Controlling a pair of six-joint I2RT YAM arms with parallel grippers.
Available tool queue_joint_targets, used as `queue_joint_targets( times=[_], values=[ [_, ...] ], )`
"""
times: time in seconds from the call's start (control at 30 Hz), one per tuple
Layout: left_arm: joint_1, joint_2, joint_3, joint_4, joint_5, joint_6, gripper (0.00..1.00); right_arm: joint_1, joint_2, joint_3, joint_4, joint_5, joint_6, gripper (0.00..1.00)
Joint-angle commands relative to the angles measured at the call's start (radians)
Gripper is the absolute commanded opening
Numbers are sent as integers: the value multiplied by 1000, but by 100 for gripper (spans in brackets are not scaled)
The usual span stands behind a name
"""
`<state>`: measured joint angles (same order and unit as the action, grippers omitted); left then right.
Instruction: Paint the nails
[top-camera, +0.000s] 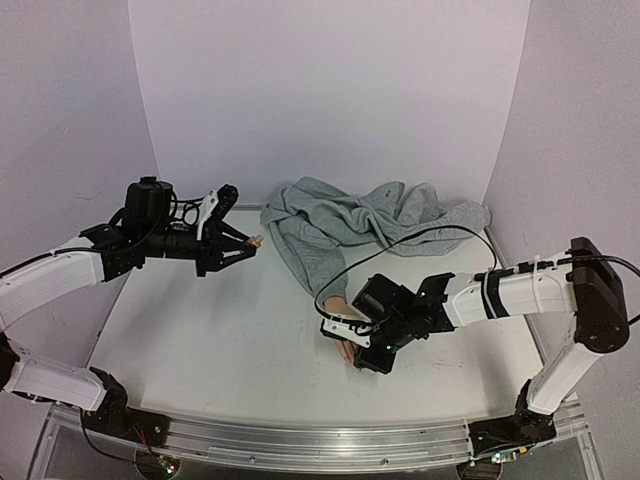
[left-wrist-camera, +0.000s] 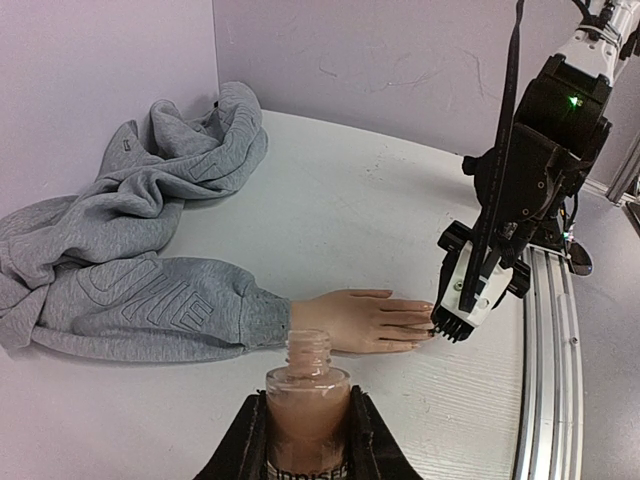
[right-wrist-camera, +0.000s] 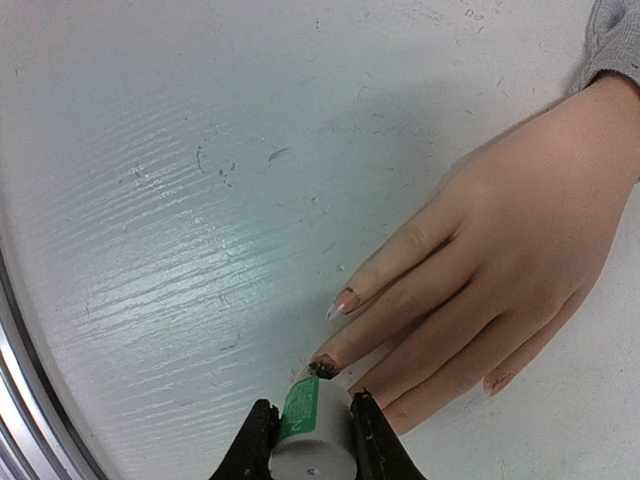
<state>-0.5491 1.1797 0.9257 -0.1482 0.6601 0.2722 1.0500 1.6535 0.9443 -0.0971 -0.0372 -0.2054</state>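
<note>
A flesh-coloured mannequin hand (right-wrist-camera: 520, 220) lies palm down on the white table, its wrist in a grey sweatshirt sleeve (left-wrist-camera: 150, 300). My right gripper (right-wrist-camera: 311, 408) is shut on a white brush cap (right-wrist-camera: 315, 435) with a green label. The dark brush tip (right-wrist-camera: 325, 367) touches the ring fingernail. The little finger's nail (right-wrist-camera: 343, 302) beside it is pale and glossy. My left gripper (left-wrist-camera: 307, 405) is shut on an open bottle of beige polish (left-wrist-camera: 307, 360) and holds it upright above the table, back left in the top view (top-camera: 243, 243). From above, my right gripper (top-camera: 358, 345) covers the fingertips of the hand (top-camera: 337, 308).
The grey sweatshirt (top-camera: 370, 225) lies crumpled at the back of the table against the white backdrop. A black cable (top-camera: 400, 245) loops over it to my right arm. A metal rail (top-camera: 300, 440) runs along the near edge.
</note>
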Motion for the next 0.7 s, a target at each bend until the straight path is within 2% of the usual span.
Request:
queue_joint_targets(
  times=[0.0, 0.67],
  values=[
    [6, -1, 24, 37, 16, 1, 0, 5, 12, 22, -40, -4, -2, 0],
    [6, -5, 22, 37, 19, 1, 0, 4, 20, 28, -64, -39, 4, 0]
  ],
)
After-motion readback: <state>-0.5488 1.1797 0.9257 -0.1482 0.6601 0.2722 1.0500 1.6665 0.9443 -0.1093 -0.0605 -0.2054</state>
